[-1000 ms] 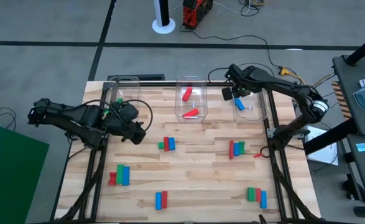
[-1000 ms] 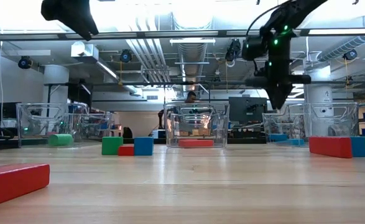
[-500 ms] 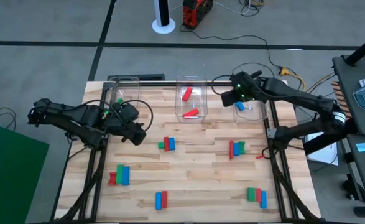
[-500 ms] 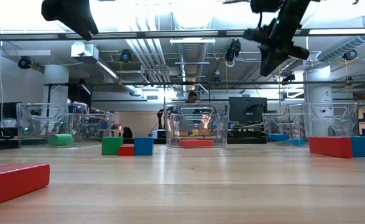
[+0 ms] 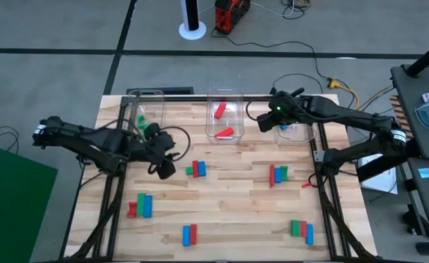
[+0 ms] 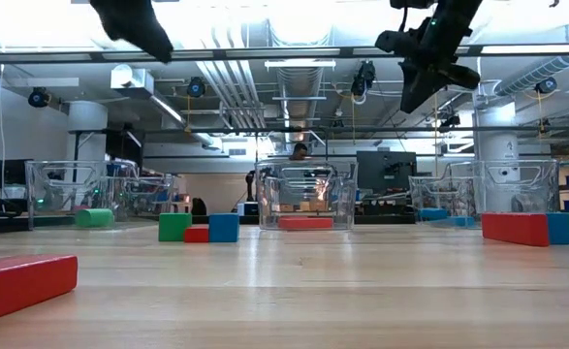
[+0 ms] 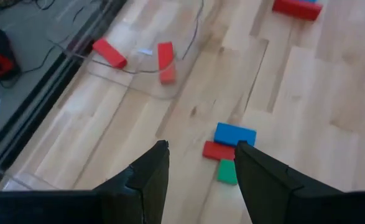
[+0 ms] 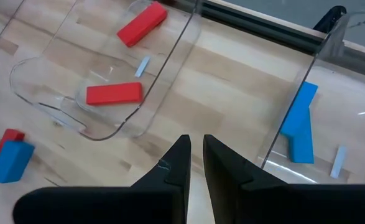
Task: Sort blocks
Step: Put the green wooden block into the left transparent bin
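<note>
Worktop: the wooden worktop [image 5: 229, 197] carries three clear bins along its far edge and loose blocks on the rest of it.
Bins: the left bin [image 5: 147, 109] has a green block [image 5: 142, 119] inside; the middle bin [image 5: 224, 115] holds two red blocks [image 5: 220, 110]; the right bin [image 5: 296, 124] holds two blue blocks [image 8: 299, 124].
Left arm: the left gripper [image 5: 166, 162] is above the worktop, between the left bin and the middle, and the jaws stand apart with nothing between them.
Right arm: the right gripper [image 5: 267, 117] hangs high, between the middle bin and the right bin; the jaws are nearly together and carry nothing.
Unsorted blocks: five small groups lie loose, one near the centre [image 5: 196, 169], one toward the right edge [image 5: 278, 174], one near the left edge [image 5: 140, 205], one at the near edge [image 5: 190, 234] and one at the near right corner [image 5: 301, 231].
Key relation: the centre group, a blue block [image 7: 235, 134], a red one [image 7: 217, 150] and a green one [image 7: 227, 172] touching each other, lies just in front of the left jaws, a little to the right-arm side. In the high view their long axes run from the far edge to the near edge. The left arm is clearly nearer to it than the right arm, so I judge that this group is the next one to pick.
</note>
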Controlling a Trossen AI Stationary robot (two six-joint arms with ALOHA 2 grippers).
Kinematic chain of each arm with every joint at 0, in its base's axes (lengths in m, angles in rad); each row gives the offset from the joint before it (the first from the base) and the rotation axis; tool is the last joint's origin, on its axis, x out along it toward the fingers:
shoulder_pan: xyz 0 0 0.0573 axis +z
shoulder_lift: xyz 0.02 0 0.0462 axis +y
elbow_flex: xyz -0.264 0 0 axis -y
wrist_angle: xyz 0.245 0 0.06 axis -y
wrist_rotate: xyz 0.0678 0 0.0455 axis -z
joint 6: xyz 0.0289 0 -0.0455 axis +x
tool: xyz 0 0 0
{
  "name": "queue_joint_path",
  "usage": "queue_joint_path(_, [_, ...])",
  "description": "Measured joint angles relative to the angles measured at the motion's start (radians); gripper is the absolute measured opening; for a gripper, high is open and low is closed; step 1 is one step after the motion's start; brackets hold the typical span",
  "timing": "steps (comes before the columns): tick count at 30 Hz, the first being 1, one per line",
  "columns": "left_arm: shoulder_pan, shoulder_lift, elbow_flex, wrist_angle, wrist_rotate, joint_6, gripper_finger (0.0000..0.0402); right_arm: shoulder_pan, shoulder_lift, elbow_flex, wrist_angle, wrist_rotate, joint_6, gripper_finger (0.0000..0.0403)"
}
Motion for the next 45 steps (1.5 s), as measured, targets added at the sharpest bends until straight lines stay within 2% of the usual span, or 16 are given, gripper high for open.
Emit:
queue_joint_path(10, [0.0,0.002,-0.288,0.423,0.054,0.004,0.016,0.0,0.01,0.0,0.0,0.0,-0.004,0.0034])
queue_joint_path(15, [0.0,0.002,-0.371,0.474,0.054,0.0,0.016,0.0,0.01,0.0,0.0,0.0,-0.005,0.0034])
queue_joint_path(21, [-0.001,0.003,-0.407,0.487,0.111,-0.027,0.0178,0.0,0.01,0.0,0.001,0.0,-0.015,0.0034])
queue_joint_path(28, [-0.009,0.09,-0.421,0.541,0.131,0.109,0.022,0.0,0.011,-0.004,0.034,0.0,-0.019,0.0034])
queue_joint_path(45, [-0.009,0.321,-0.414,0.617,0.128,0.131,0.0222,0.007,0.011,-0.006,0.041,-0.001,-0.013,0.0034])
